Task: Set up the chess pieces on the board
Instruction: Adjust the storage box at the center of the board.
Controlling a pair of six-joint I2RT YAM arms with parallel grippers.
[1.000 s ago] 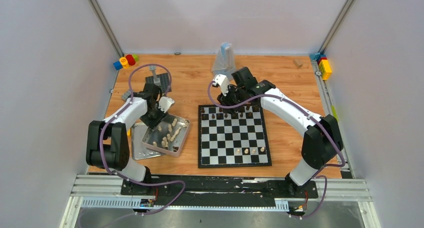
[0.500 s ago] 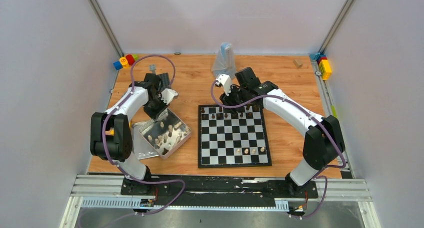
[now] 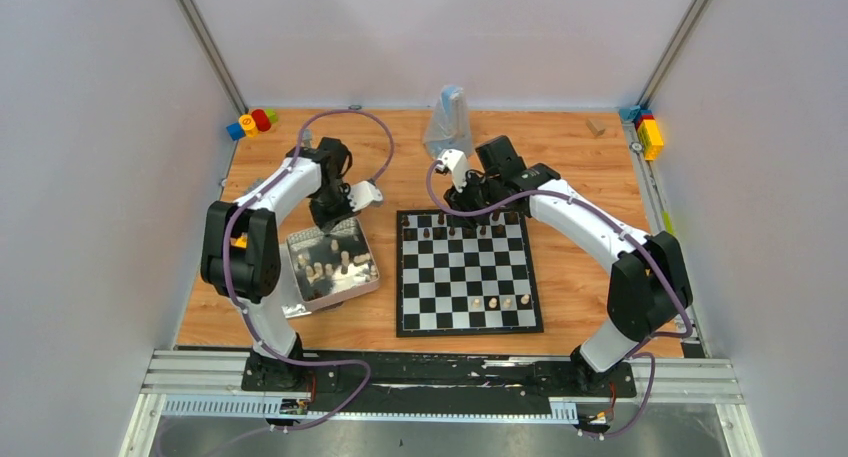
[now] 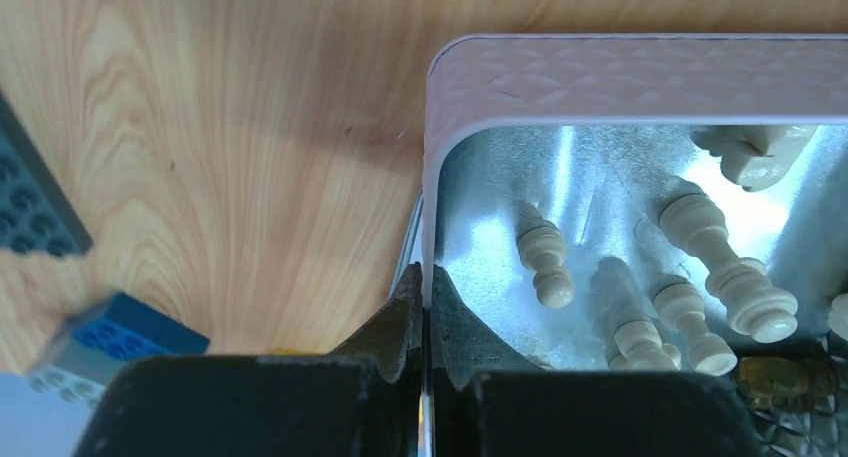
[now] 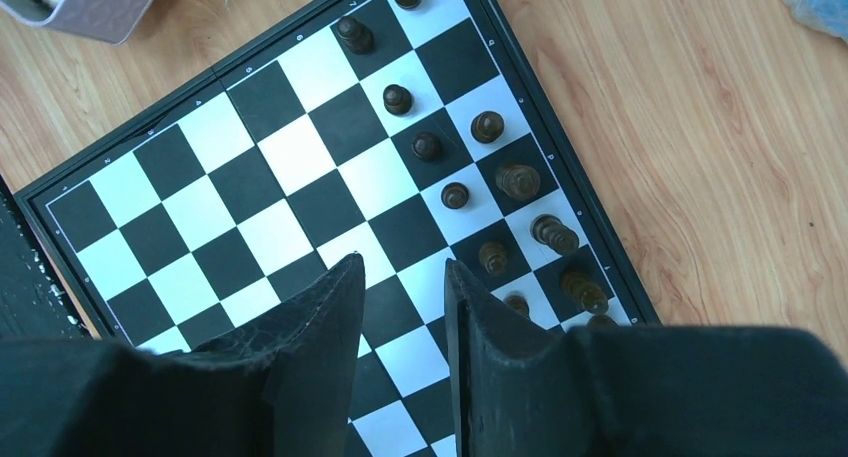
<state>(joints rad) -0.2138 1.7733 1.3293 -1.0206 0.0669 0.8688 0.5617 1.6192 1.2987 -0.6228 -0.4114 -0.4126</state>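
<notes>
The board (image 3: pixel 455 277) lies at the table's middle. Several dark chess pieces (image 3: pixel 465 229) stand on its two far rows, and four cream ones (image 3: pixel 492 303) stand near its front. More cream pieces (image 3: pixel 325 270) lie in a silver tin (image 3: pixel 372 277) left of the board. My left gripper (image 3: pixel 335 222) is shut on the tin's far rim (image 4: pixel 640 77), one finger inside and one outside (image 4: pixel 425 287), with cream pieces (image 4: pixel 545 267) beside it. My right gripper (image 3: pixel 470 209) hovers open and empty over the board's far side (image 5: pixel 403 267), next to the dark pieces (image 5: pixel 500 177).
The tin's lid (image 3: pixel 275 302) lies under its left side. A clear plastic bag (image 3: pixel 447 117) stands behind the board. Coloured bricks sit at the back left (image 3: pixel 252 122) and back right (image 3: pixel 648 132). A dark studded plate (image 4: pixel 25 197) and a blue brick (image 4: pixel 120 327) lie near the left gripper.
My left arm has swung back and to the right, holding the tin's rim. The tin has turned and slid with it. The right arm has hardly moved.
</notes>
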